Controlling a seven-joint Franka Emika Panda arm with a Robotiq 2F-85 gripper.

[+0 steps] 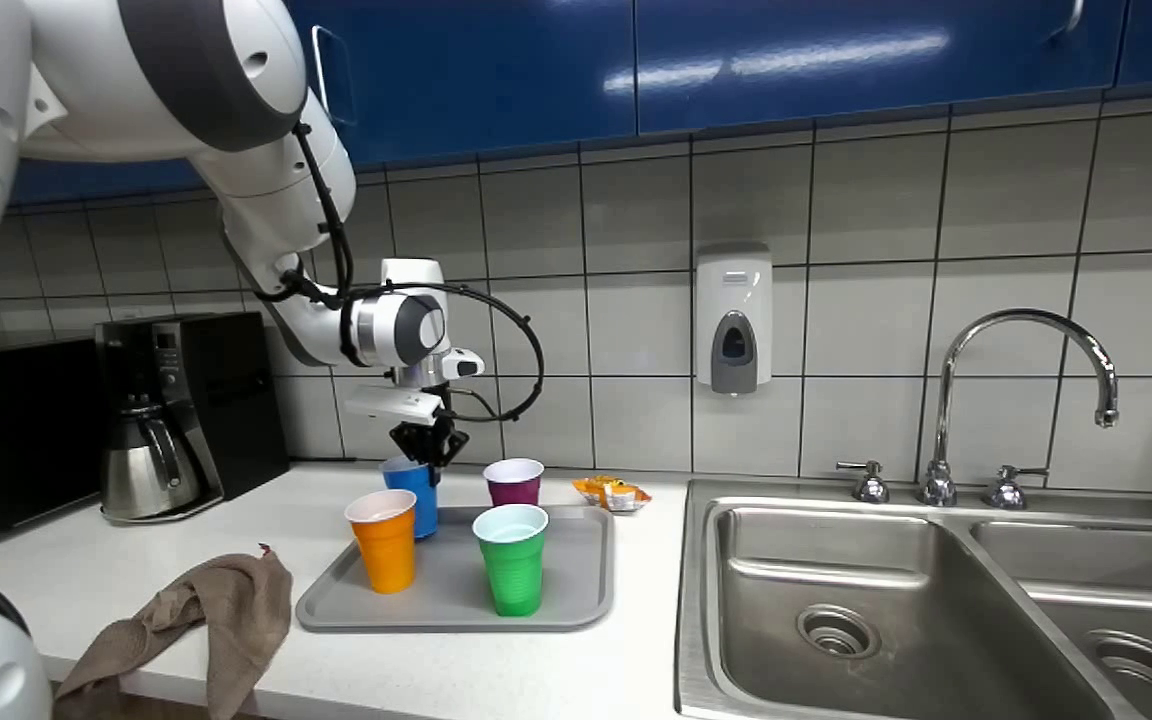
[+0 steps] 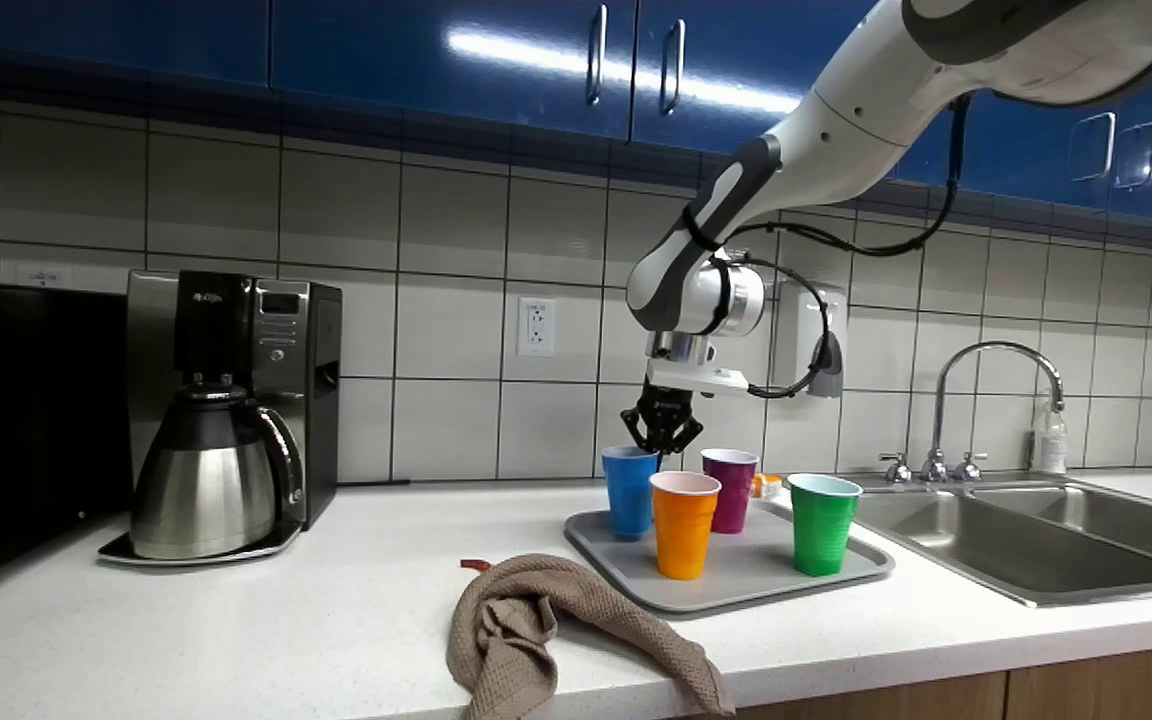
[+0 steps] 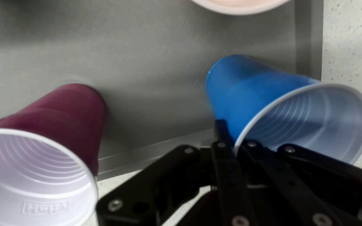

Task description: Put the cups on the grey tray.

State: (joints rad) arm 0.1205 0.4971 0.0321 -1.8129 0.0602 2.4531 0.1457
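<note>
On the countertop [image 1: 626,660], the grey tray [image 1: 451,580] is laid flat as the receiving surface. The gripper [image 3: 236,146] is positioned over it, at eleven o'clock in an exterior view. By the same clock, the green tumbler [image 1: 512,560] is stood at five, the orange tumbler [image 1: 386,545] at eight and the purple tumbler [image 1: 514,490] at one, spaced apart, presumably for clearance. The blue tumbler [image 1: 406,476] is held at eleven; its base bears on the tray. Its wall is clenched by the fingers [image 3: 221,135], one inside, one outside, likely because the thin rim suits a narrow pinch.
</note>
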